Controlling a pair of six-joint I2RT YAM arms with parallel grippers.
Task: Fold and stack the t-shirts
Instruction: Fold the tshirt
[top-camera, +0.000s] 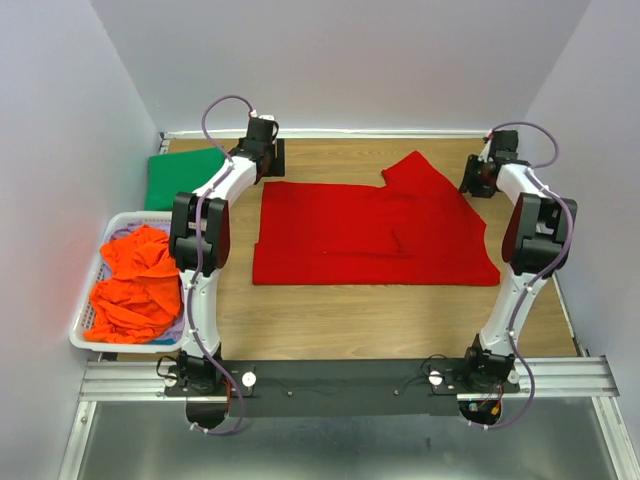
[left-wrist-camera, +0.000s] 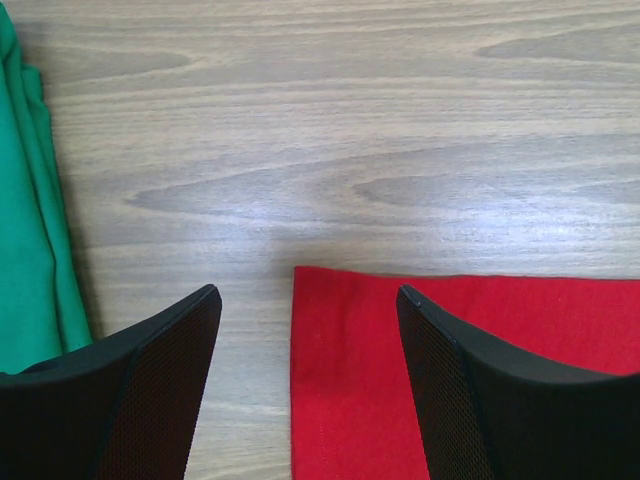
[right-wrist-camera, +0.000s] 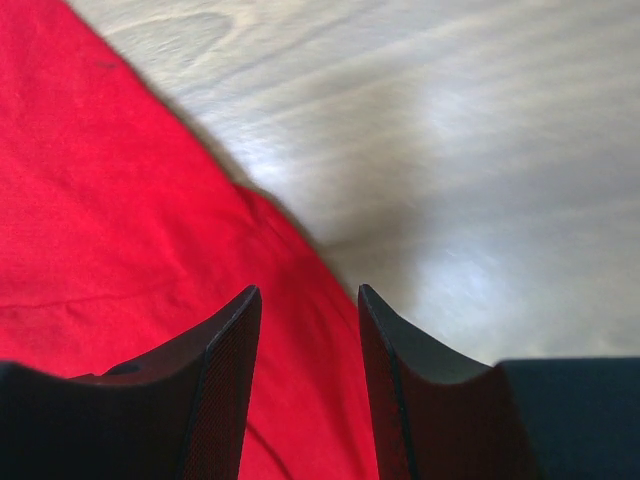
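The red shirt (top-camera: 370, 235) lay flat, long axis from 9 to 3 o'clock.
The left gripper (left-wrist-camera: 308, 305), wide open and empty, was over its 10 o'clock corner; the right gripper (right-wrist-camera: 309, 292), narrowly open and empty, at 2 o'clock.

The left arm of white shells and glossy black joint blocks (top-camera: 200, 300) and the matching white-and-black right arm (top-camera: 512, 303) are each carrying a thin lavender-grey cable: one (top-camera: 222, 102) is looping over the left wrist, the other (top-camera: 535, 128) is arching over the right. The left gripper (left-wrist-camera: 308, 292) is showing matte black tapered fingers (left-wrist-camera: 170, 380) with fine mesh-textured inner faces. The right gripper (right-wrist-camera: 308, 290) is showing the same black, mesh-faced fingers (right-wrist-camera: 215, 390).
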